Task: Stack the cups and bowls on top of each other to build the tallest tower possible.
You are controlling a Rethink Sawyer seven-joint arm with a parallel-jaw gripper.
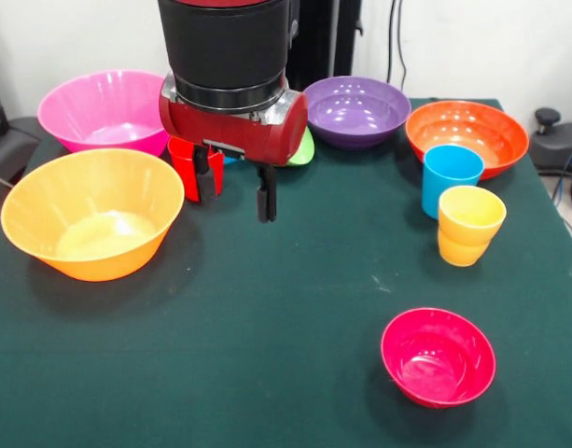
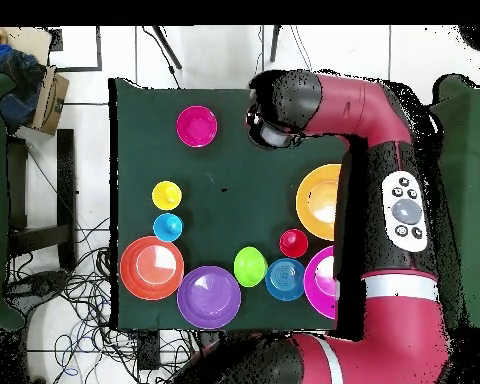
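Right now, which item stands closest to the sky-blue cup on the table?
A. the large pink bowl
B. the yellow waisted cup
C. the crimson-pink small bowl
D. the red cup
B: the yellow waisted cup stands right beside the sky-blue cup in the front view, and the overhead view shows the same pair side by side, with everything else listed farther off.

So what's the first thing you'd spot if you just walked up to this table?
The big red and black robot arm, coming down at the table's near side with its hand open above the dark green cloth. Next, the large yellow-orange bowl beside it in the front view, and the crimson-pink bowl sitting alone nearest the camera.
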